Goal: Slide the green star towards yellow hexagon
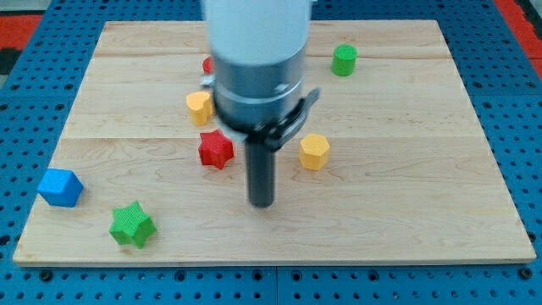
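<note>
- Seven blocks visible on the wooden board (406, 220), one partly hidden behind the arm (254, 59).
- No claw on this rig, only a rod, so nothing to call apart or together; my tip (262, 204) sits on bare board, touching no block.
- Green star (132, 224) lies near the view's bottom-left corner, well apart from my tip, just right of the blue cube (59, 187).
- Yellow hexagon (314, 152) is just up and to the right of my tip; red star (216, 149) is up and to its left.
- Second yellow block (199, 107) is by the arm, shape unclear; green cylinder (344, 60) is at the view's top; a red sliver (207, 64) peeks out beside the arm.
- Step: approach, judged; the star looks untouched and far from its goal.
- Next move: get my tip round to the star's lower-left side, then push up and right.
- Risk: the push line passes near the red star; could clip it.
</note>
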You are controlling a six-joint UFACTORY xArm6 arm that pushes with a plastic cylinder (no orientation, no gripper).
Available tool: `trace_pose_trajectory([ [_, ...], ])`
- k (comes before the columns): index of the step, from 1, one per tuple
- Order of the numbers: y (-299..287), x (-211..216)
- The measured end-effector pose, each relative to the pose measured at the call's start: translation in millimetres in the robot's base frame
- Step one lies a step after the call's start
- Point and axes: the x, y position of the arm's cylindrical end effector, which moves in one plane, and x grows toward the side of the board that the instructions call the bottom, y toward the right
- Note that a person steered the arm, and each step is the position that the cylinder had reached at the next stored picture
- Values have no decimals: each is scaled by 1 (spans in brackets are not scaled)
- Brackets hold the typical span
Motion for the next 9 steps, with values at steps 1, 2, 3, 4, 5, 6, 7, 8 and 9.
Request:
trace_pose_trajectory([
  [1,-57,63],
  [2,-62,63],
  [3,-120,62],
  [4,-184,62],
  [5,-212,49],
  [6,-197,33],
  [7,-152,33],
  [8,-116,33],
  [9,-85,31],
])
